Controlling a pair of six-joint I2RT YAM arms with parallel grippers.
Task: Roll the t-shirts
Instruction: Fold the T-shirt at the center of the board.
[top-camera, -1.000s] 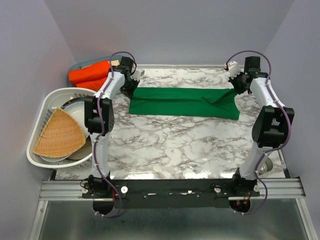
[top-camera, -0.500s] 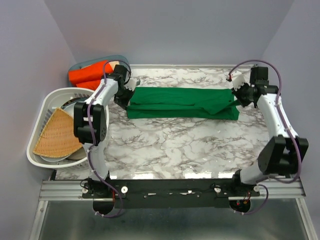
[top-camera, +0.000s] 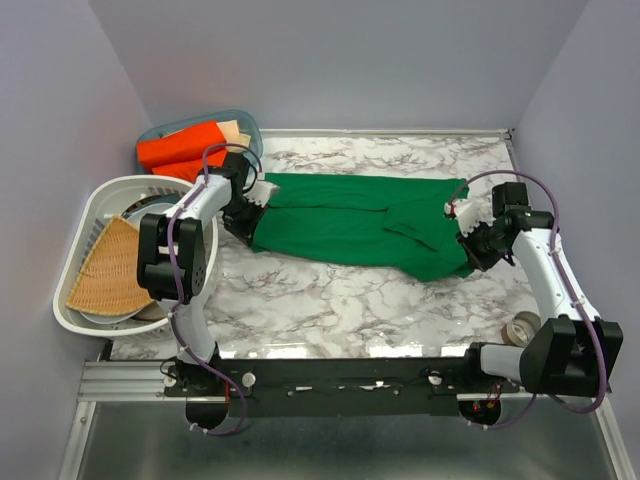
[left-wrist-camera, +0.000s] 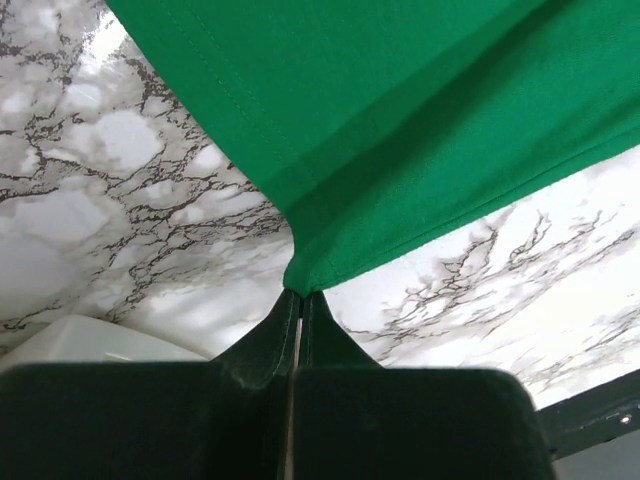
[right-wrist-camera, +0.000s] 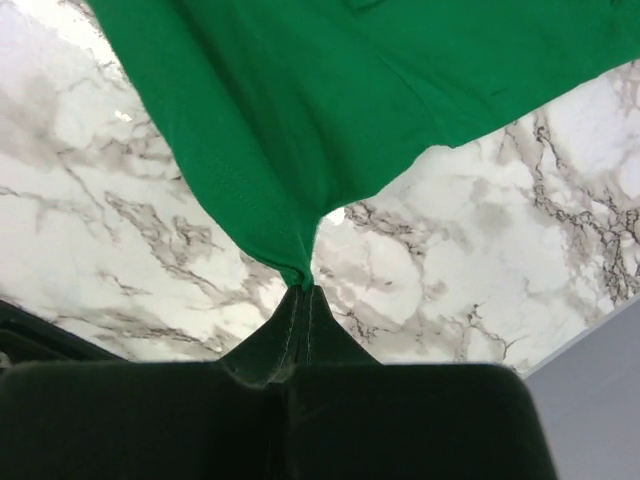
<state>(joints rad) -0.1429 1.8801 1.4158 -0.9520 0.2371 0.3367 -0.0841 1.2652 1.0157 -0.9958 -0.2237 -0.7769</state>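
While both arms reach out over the marble table (top-camera: 340, 300), we count one green shirt (top-camera: 340, 215), folded into a long band and stretched between our two grippers. The left gripper (left-wrist-camera: 300, 292) has its two fingers pressed together on a corner of the shirt. From the tips the cloth fans up and away to the right, with bare marble on either side of it. The right gripper (right-wrist-camera: 305, 288) is likewise clamped on one pinched corner of the shirt, and the fabric widens straight ahead of the tips and off to the left. In the top view the shirt's end by the right gripper sits nearer the arm bases than the end by the left one.

To the outer side of the left gripper stands one white basket (top-camera: 75, 215) holding one woven wedge (top-camera: 115, 268). Beyond the left gripper, one grey-blue tub (top-camera: 245, 125) holds orange cloth (top-camera: 180, 148); we cannot tell how many pieces. Behind the right gripper, near its arm's base, lies one tape roll (top-camera: 522, 327).
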